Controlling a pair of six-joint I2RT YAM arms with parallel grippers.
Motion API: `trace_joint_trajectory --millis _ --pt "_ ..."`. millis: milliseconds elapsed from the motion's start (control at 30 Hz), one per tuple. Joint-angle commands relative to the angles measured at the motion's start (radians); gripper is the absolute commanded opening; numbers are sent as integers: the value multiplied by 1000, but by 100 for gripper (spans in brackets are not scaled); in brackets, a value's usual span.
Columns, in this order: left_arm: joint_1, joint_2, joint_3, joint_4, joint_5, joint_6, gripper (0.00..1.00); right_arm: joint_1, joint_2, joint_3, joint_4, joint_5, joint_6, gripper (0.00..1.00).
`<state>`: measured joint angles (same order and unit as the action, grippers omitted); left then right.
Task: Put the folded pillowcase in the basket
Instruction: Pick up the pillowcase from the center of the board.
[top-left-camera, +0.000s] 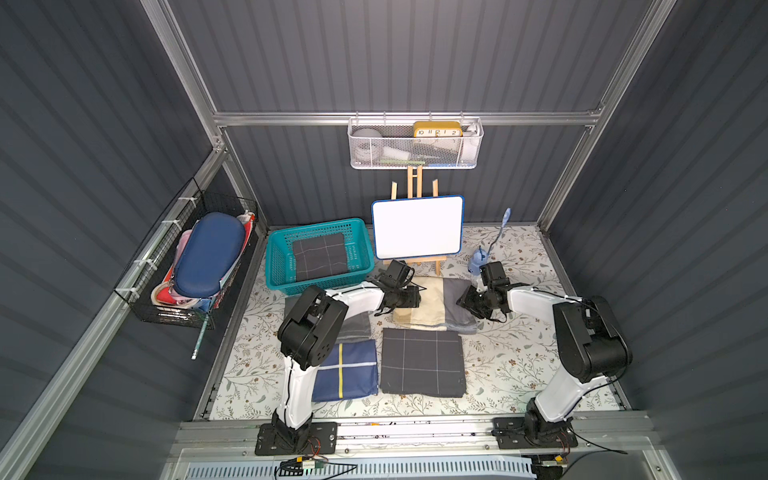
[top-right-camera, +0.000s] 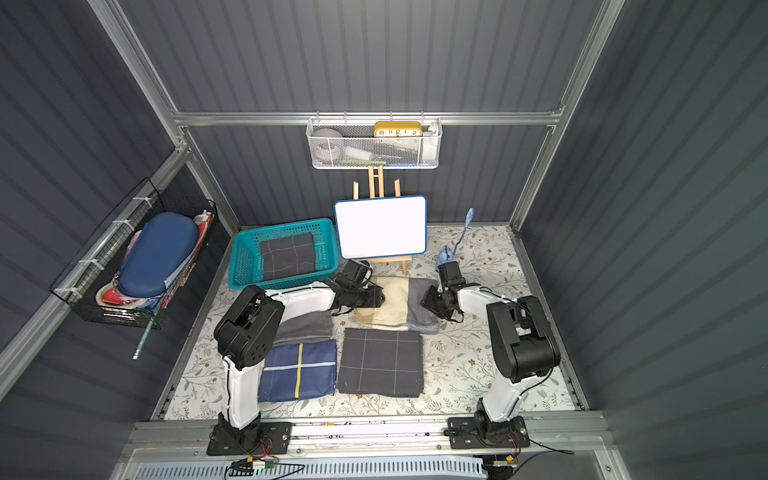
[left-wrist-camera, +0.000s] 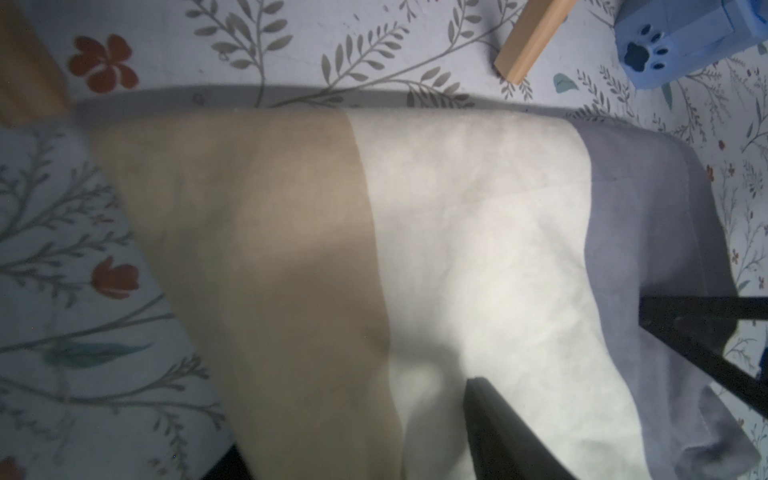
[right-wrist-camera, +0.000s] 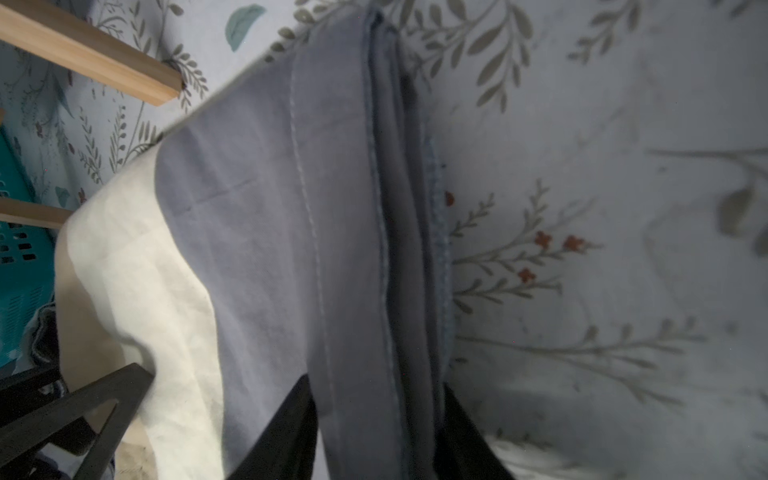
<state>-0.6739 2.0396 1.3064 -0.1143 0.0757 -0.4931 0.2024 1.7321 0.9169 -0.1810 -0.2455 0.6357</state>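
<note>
The folded pillowcase (top-left-camera: 432, 303) (top-right-camera: 395, 303), striped tan, cream and grey, lies mid-table in front of the easel. My left gripper (top-left-camera: 411, 306) (top-right-camera: 374, 301) sits at its tan end; in the left wrist view, cream and grey cloth (left-wrist-camera: 457, 249) fills the gap between the black fingers (left-wrist-camera: 498, 436) of that gripper (left-wrist-camera: 357, 419). My right gripper (top-left-camera: 463, 301) (right-wrist-camera: 376, 382) is closing on the grey hemmed edge (right-wrist-camera: 291, 249). The teal lattice basket (top-left-camera: 316, 226) (top-right-camera: 286, 227) stands at the back left, holding a dark grid-lined cloth (top-left-camera: 320, 257).
A whiteboard on a wooden easel (top-left-camera: 417, 226) stands just behind the pillowcase, with a blue paw-print object (top-left-camera: 478, 259) to its right. A dark grid cloth (top-left-camera: 422, 361), a navy cloth (top-left-camera: 345, 370) and a grey cloth (top-left-camera: 357, 324) lie nearer the front.
</note>
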Motion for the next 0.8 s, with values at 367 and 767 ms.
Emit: trace_joint_trajectory --millis 367,767 --pt "-21 -68 -74 34 -46 -39 15 65 -75 6 -92 146 -33 0" --pt "-27 -333 -178 103 -131 8 0 205 -289 63 -138 328 -106 0"
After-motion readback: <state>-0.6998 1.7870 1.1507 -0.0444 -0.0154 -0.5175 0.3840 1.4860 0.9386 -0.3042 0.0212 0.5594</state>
